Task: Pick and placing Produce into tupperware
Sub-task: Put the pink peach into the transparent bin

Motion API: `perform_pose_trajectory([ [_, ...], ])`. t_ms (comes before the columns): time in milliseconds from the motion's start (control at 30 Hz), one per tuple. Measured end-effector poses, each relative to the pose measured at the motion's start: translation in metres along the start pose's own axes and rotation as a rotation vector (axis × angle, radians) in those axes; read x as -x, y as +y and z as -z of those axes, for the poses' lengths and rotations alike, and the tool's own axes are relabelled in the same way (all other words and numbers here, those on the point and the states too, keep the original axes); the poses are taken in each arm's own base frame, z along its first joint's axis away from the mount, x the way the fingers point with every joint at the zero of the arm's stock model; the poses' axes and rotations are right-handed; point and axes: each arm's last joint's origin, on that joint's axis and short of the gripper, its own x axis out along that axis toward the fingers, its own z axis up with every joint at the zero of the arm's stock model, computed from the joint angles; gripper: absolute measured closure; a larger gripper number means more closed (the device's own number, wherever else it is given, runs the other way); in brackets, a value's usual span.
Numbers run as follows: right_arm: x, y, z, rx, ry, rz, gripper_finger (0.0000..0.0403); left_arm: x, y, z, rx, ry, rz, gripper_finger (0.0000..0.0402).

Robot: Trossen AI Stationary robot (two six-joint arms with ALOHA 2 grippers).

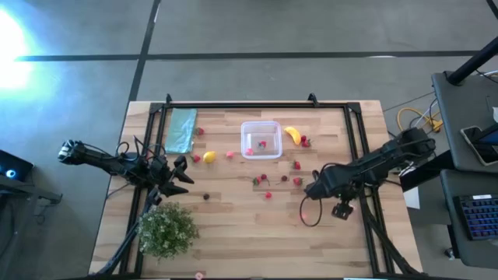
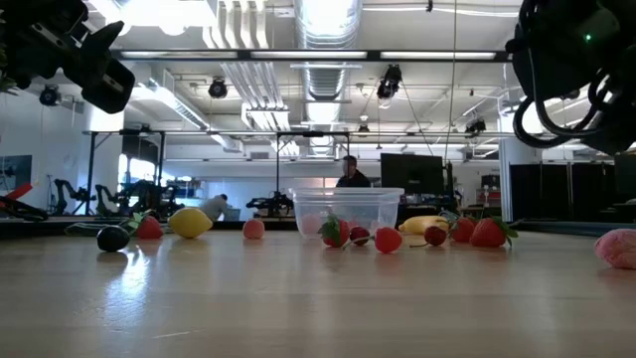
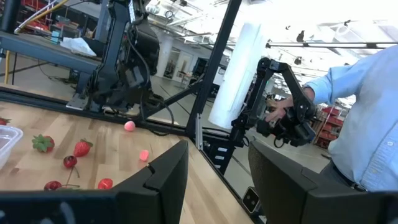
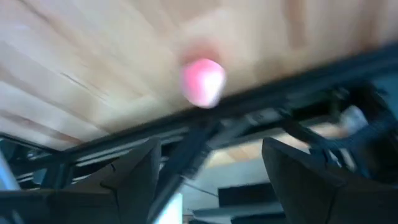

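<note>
Pink piece (image 4: 202, 81) fills the right wrist view's upper middle, beyond the right gripper (image 4: 208, 180), whose fingers stand apart, empty. Centre over it before closing; tupperware (image 1: 261, 140) sits upper-centre.

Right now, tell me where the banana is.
In the high view the banana lies just right of the tupperware, toward the table's far edge, a red berry beside it.
</note>
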Motion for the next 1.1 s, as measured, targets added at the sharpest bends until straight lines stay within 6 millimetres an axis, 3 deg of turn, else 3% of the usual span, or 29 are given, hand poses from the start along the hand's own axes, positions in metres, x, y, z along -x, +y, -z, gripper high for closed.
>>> perform_pose_trajectory([
  [233, -0.022, 0.013, -0.007, 0.055, 0.014, -0.03, 0.0122, 0.0, 0.0, 0.0, 0.0, 0.0, -0.003, 0.0246],
  [567, -0.052, 0.014, -0.014, 0.102, 0.067, 0.038, 0.0122, 0.0, 0.0, 0.0, 0.0, -0.001, -0.002, 0.0246],
  [1100, -0.068, 0.003, -0.019, 0.091, 0.044, 0.068, 0.0176, 0.0, 0.0, 0.0, 0.0, 0.0, -0.002, 0.0246],
])
